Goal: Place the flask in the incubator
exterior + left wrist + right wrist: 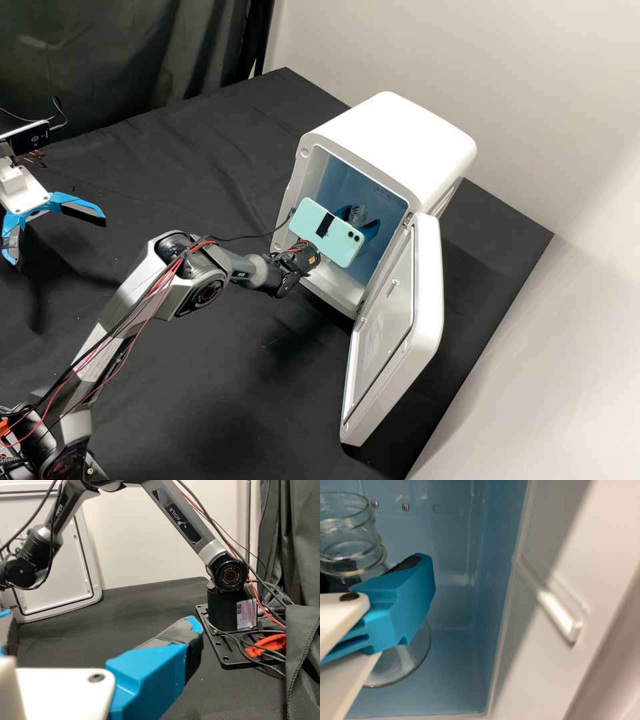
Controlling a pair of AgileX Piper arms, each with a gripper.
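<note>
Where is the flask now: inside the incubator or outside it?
Inside. The flask stands upright within the blue chamber of the incubator, whose door is open.

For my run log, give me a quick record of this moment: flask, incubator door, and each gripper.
flask: upright, uncapped, inside the incubator, in its blue chamber
incubator door: swung open
right gripper: inside the chamber, shut on the flask's neck
left gripper: open, over the bench, away from the incubator
release: not yet done
</note>
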